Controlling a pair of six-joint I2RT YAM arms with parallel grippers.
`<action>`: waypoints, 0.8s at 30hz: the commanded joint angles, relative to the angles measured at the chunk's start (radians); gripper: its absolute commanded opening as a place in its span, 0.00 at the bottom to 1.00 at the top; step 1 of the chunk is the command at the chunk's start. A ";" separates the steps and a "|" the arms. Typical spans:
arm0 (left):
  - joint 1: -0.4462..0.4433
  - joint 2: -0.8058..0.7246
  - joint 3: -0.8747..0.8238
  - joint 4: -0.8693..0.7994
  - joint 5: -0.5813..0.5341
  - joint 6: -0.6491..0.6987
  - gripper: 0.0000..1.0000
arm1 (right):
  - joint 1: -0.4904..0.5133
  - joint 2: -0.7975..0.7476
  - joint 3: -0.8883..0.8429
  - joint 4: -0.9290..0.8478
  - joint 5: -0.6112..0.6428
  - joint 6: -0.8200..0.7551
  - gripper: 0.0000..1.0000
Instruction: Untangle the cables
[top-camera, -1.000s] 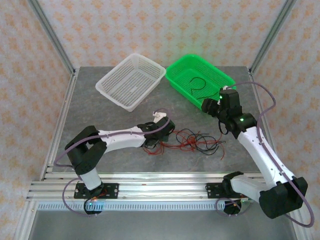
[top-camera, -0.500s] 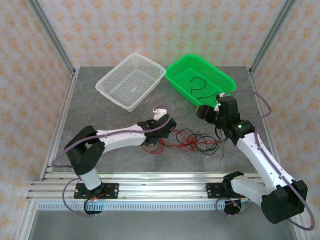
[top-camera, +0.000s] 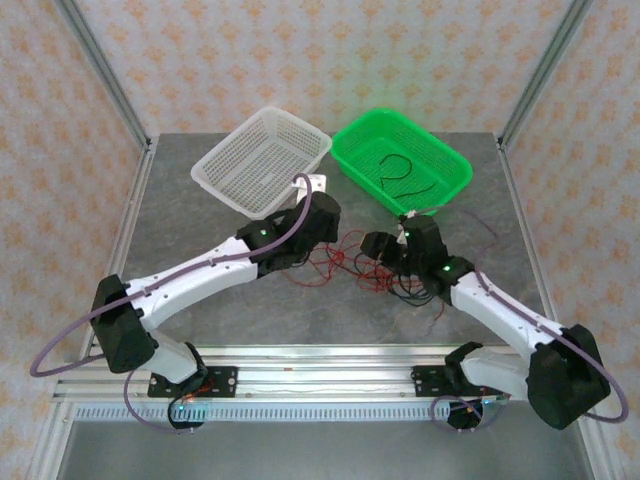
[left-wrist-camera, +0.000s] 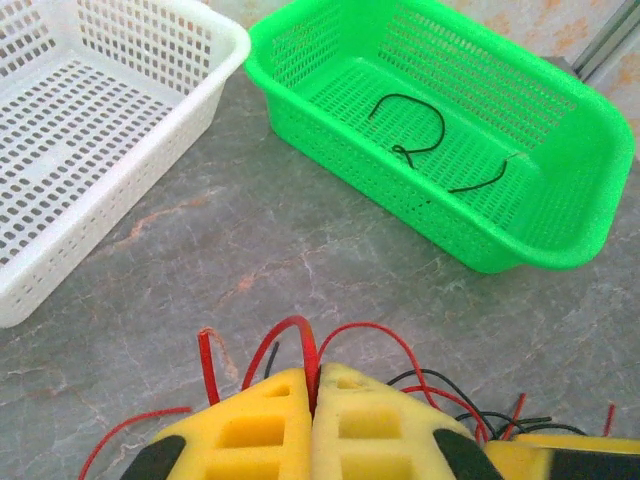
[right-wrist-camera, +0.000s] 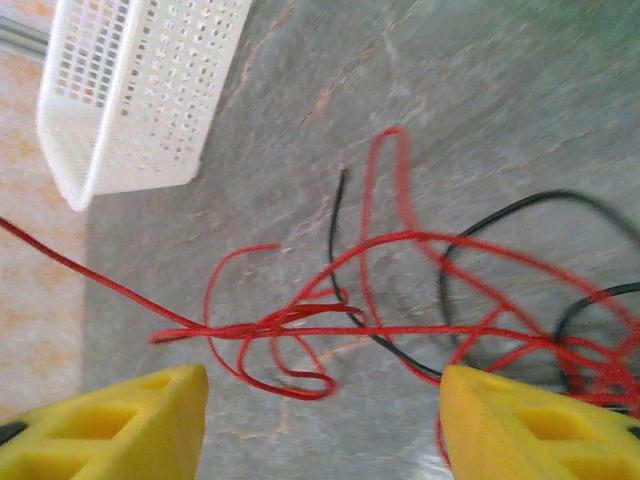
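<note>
Seen from above, the left tool (top-camera: 328, 238) sits tucked under its own wrist, so its fingers can't be made out. The cables (top-camera: 350, 265) are too thin there to count or trace strand by strand. At 3 o'clock of the heap the right tool (top-camera: 378, 245) covers part of it. In the left wrist view the fingers (left-wrist-camera: 260, 430) are cut by the 6 o'clock edge. A red strand vanishes into the seam between them, and the white basket (left-wrist-camera: 215, 95) runs off at 9 and 12 o'clock. The right wrist view is blurred. The cables smear and the white basket is clipped at 12 o'clock. One red strand leaves at 9 o'clock, black ones at 3 o'clock.
</note>
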 joint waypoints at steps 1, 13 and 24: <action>-0.002 -0.038 0.033 -0.047 0.005 0.031 0.00 | 0.059 0.046 -0.014 0.228 -0.001 0.160 0.62; -0.004 -0.094 0.068 -0.055 0.022 0.049 0.00 | 0.208 0.385 0.152 0.294 0.103 0.157 0.59; -0.004 -0.093 0.242 -0.117 -0.079 0.128 0.00 | 0.221 0.522 0.125 0.316 0.154 0.134 0.55</action>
